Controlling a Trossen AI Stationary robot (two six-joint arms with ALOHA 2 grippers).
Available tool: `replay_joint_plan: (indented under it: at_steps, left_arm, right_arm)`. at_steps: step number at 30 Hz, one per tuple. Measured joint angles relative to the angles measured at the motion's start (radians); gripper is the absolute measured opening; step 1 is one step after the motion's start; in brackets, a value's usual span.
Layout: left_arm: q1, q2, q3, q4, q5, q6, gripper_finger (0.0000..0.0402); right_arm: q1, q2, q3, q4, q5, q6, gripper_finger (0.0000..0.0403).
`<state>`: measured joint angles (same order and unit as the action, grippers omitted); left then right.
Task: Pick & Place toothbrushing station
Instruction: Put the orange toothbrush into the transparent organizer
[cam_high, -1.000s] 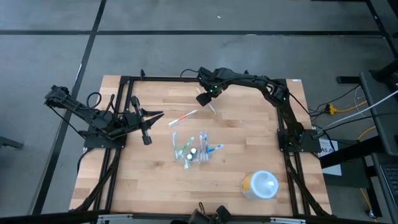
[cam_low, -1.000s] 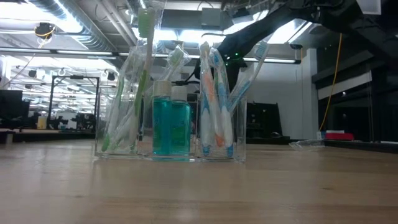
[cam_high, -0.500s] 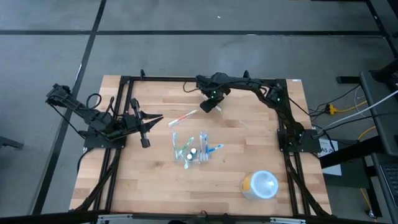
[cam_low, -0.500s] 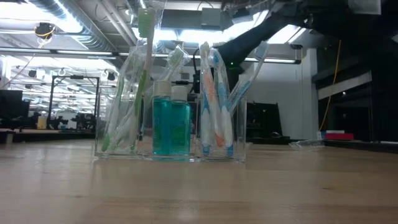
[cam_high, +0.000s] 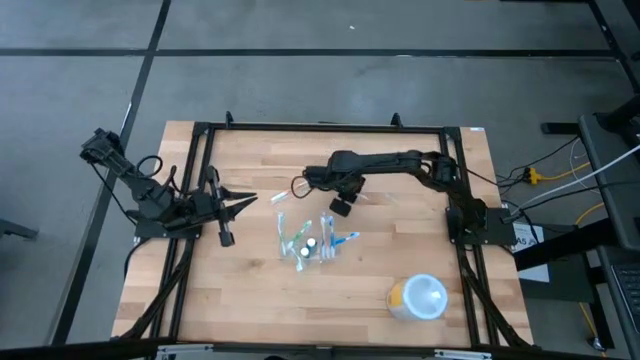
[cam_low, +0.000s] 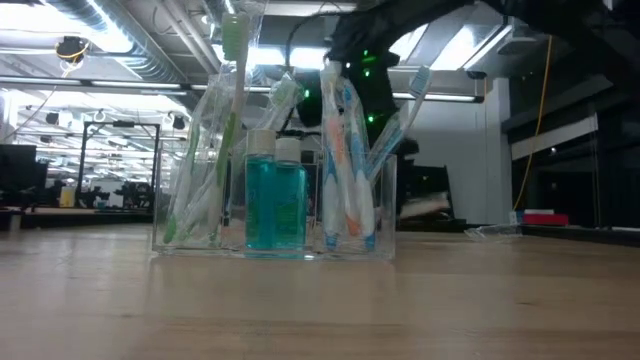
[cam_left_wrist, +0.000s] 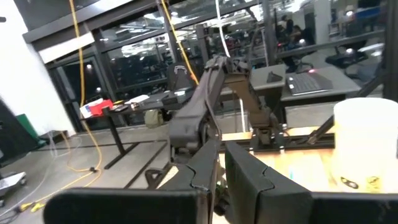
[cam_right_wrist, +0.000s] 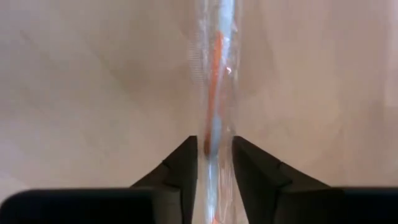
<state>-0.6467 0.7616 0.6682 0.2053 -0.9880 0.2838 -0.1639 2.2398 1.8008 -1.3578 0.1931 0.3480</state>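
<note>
The right gripper reaches for a wrapped toothbrush at twelve o'clock of the clear toothbrushing station, light, slippery, best gripped by its walls.

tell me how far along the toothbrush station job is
Done: the right tool is above a wrapped toothbrush. In hand: lining up the grip; no lift shows yet. Left: close on it, carry it off and set it down. The left tool waits, shut, at the table's left.
</note>
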Motion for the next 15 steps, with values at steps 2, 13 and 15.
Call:
replay_joint_plan:
  at_steps: [2, 13, 15]
  left_arm:
    - [-0.024, 0.000, 0.000, 0.001, -0.009, -0.001, 0.0029]
    - [-0.086, 0.000, 0.000, 0.016, -0.054, 0.006, 0.0029]
    - [-0.086, 0.000, 0.000, 0.016, -0.059, 0.003, 0.0029]
  right_arm:
    - [0.005, -0.022, 0.000, 0.012, 0.017, 0.019, 0.0109]
    - [-0.019, -0.106, 0.000, 0.118, -0.006, -0.022, 0.0199]
    - [-0.032, -0.106, 0.000, 0.185, -0.065, -0.063, 0.0209]
